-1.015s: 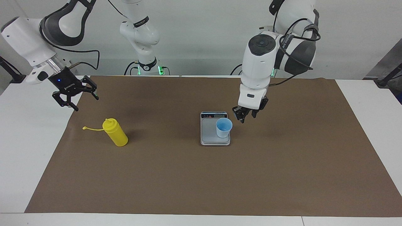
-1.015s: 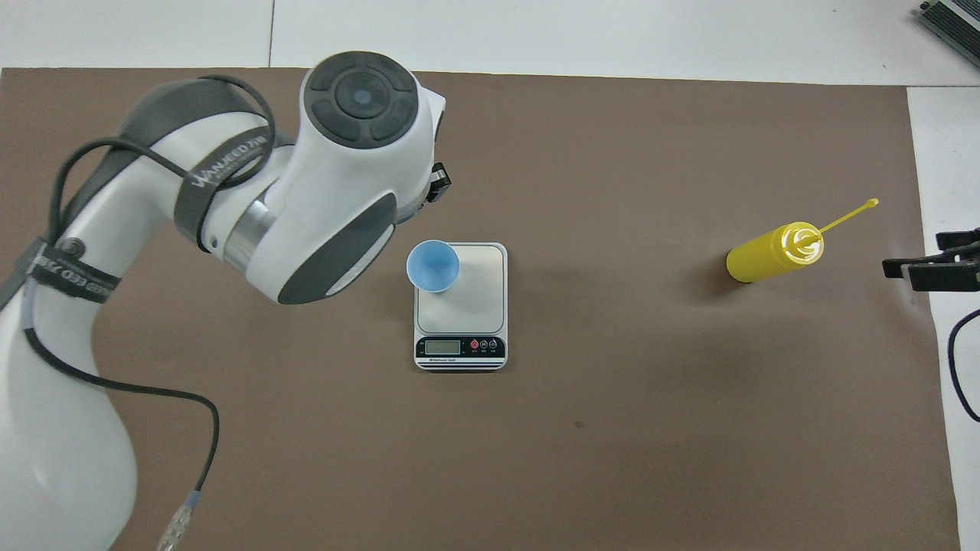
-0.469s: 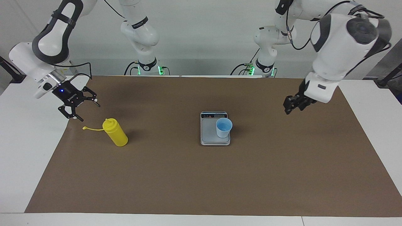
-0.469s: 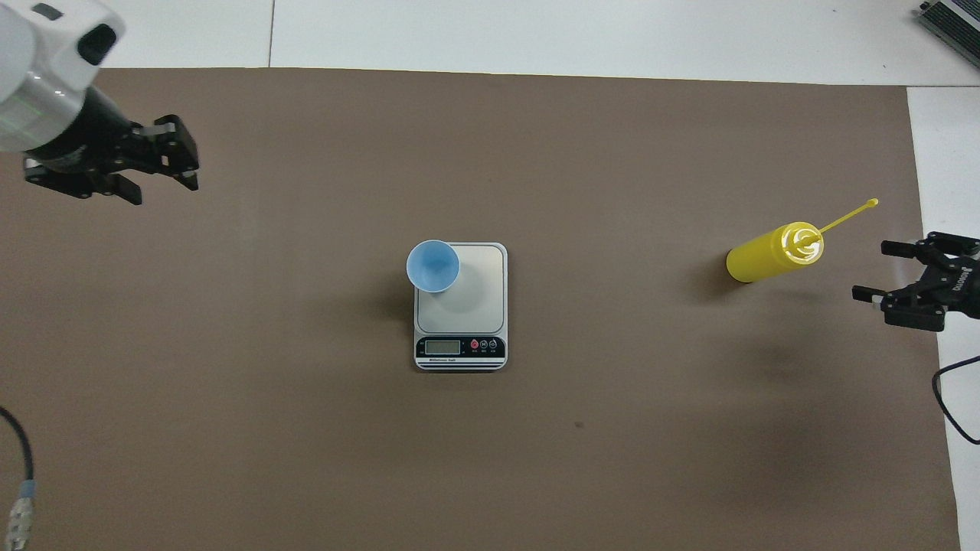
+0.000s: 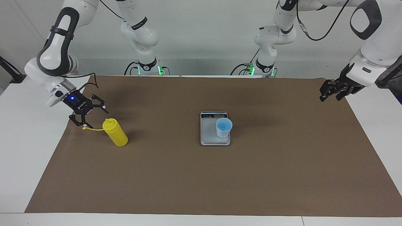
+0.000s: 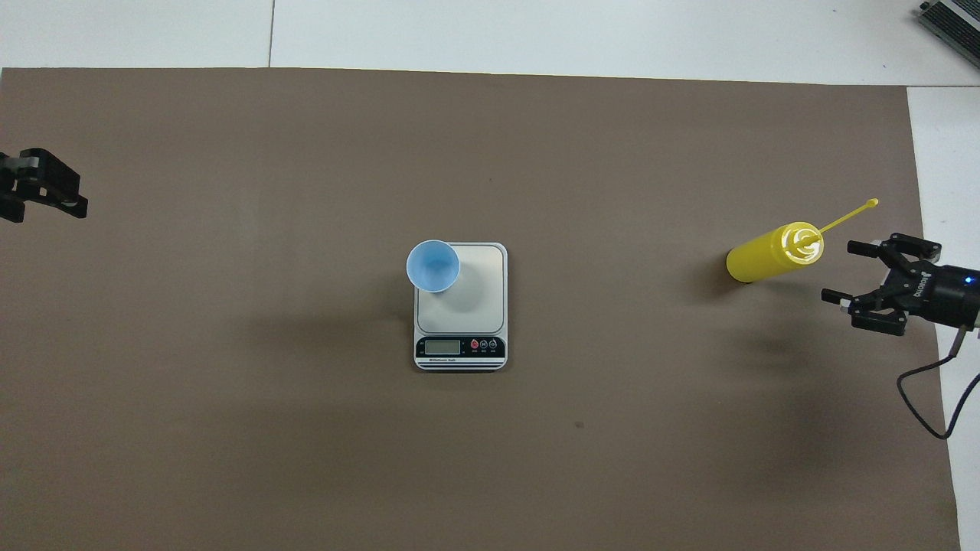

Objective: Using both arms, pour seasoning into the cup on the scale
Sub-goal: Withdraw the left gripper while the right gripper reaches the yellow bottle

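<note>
The yellow seasoning bottle (image 5: 115, 134) stands upright on the brown mat toward the right arm's end, and it shows in the overhead view (image 6: 769, 256) too. Its cap strap (image 5: 92, 128) sticks out sideways. My right gripper (image 5: 93, 117) is open, low beside the bottle's top on the strap side and not touching it; it also shows from above (image 6: 842, 270). The light-blue cup (image 5: 224, 127) stands on the scale (image 5: 209, 133) at the corner toward the left arm's end. My left gripper (image 5: 332, 94) is open and empty over the mat's edge at its own end (image 6: 42, 191).
A brown mat (image 5: 201, 182) covers most of the white table (image 5: 25, 150). The scale's dark display strip (image 6: 460, 348) lies along its edge nearer to the robots. The right arm's cable (image 6: 930, 398) hangs over the mat's edge.
My left gripper has drawn away from the cup to its own end of the table. My right gripper has come down and in toward the yellow bottle. Cup, scale and bottle have not moved.
</note>
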{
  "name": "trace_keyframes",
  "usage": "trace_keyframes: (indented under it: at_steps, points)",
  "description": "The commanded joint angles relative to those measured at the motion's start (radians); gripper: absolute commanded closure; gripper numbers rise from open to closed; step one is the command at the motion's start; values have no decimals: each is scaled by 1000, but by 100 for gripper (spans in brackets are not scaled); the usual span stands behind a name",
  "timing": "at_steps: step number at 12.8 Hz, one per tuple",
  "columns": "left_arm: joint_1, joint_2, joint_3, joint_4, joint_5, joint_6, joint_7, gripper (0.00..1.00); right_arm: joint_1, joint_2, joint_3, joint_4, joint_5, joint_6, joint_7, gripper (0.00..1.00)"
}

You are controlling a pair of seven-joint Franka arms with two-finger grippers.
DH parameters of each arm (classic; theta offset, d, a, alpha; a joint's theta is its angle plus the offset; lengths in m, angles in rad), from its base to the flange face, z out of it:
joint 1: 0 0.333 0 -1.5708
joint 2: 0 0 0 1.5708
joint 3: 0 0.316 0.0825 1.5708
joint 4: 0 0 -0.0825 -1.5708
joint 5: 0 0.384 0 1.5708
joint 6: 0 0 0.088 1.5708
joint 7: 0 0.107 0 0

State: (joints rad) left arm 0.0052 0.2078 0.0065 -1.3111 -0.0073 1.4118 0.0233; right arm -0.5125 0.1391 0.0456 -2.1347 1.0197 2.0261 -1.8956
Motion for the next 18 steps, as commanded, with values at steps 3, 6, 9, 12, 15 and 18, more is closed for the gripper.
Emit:
trace_keyframes:
  at_steps: [3, 6, 9, 12, 15, 18]
  points:
    - [-14, -166, 16, -325, -16, 156, 29, 30, 0, 118, 7, -2, 144, -9, -144, 0]
    - [-14, -203, 16, -404, -16, 191, 30, 30, 23, 139, 7, -2, 184, -3, -177, 0]
    - [-13, -220, 12, -438, -16, 202, 30, 29, 77, 145, 7, -2, 238, 28, -181, 0]
    - [-13, -223, -5, -439, -16, 222, 29, 29, 86, 146, 7, -2, 269, 45, -181, 0]
    - [-13, -223, -33, -439, -13, 223, 17, 26, 100, 148, 7, -1, 299, 60, -180, 0]
    - [-13, -226, -43, -439, -13, 228, -22, 25, 101, 148, 7, -1, 306, 71, -178, 0]
